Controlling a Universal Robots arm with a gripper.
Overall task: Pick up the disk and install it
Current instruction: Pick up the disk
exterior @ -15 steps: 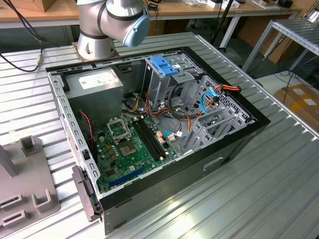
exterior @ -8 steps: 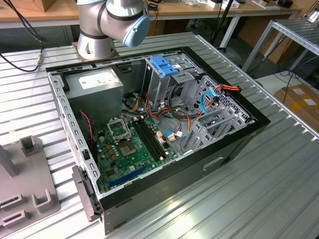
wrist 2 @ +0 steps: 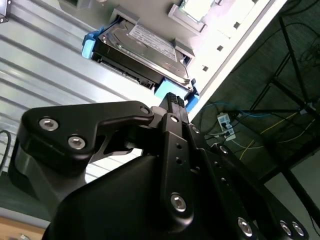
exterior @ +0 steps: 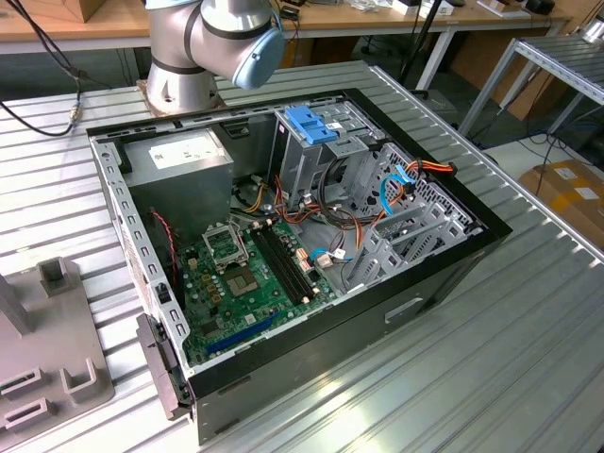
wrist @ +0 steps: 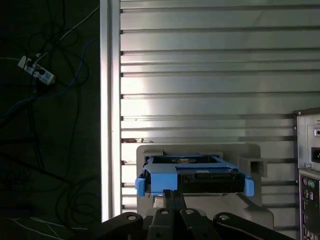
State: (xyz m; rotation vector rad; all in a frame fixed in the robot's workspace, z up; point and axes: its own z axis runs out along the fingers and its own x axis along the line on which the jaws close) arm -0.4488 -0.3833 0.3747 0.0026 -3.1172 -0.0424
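In the exterior view we begin at the left, where a grey fixture (exterior: 52, 349) stands on the ribbed metal counter (exterior: 491, 377). To its right lies the open computer case (exterior: 453, 274). Inside it we see the silver power supply (exterior: 179, 160) toward the exterior view's left and the green motherboard (exterior: 250, 274) on the case floor. The blue-topped drive cage (exterior: 311, 123) stands further right, beside bundles of coloured cables (exterior: 335, 226). The arm's base (exterior: 179, 57) stands on the counter behind the case.

In both wrist views we find the disk (wrist: 200, 177) (wrist 2: 150, 42) resting in a grey holder (wrist: 235, 150) on the counter. It stands upright, label facing sideways, with its blue bracket (wrist: 160, 182) wrapped around its edge. The holder sits near the counter's edge, and the back panel of the computer case (wrist: 307, 170) is just beside it.

The claw (wrist: 173, 192) (wrist 2: 172, 97) has its two black fingers pressed together and clamps nothing. We cannot tell whether its tip touches the bracket's blue plastic.
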